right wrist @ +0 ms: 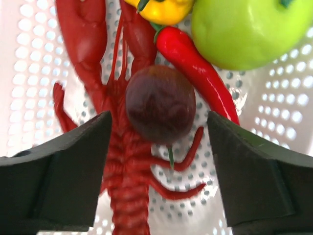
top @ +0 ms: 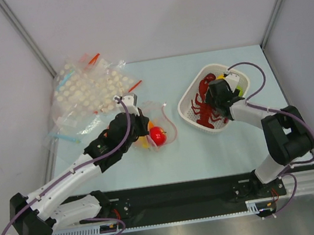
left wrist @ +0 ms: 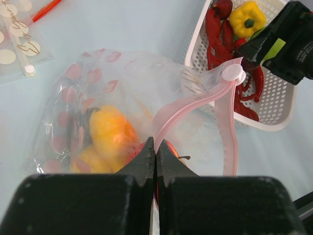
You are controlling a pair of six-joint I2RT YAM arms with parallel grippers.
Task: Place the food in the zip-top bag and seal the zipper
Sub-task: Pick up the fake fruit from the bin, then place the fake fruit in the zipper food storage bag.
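The clear crinkly zip-top bag (top: 160, 117) lies on your pale blue bench (top: 209, 151) — your left hand (left wrist: 155, 152) clamped on its pinkish-red zipper strip (left wrist: 195, 104). Your right hand (right wrist: 159, 132) gapes over a dark purple round fruit (right wrist: 160, 103) in the white perforated basket (right wrist: 279, 147). Gold script (left wrist: 27, 46) on the dotted bags (top: 88, 92) — unreadable.

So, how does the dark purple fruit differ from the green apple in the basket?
The purple fruit is dark and smaller; the green apple is bright and larger. The purple fruit lies on the lobster, the green apple beside the chili. Both are round, glossy, in the white basket.
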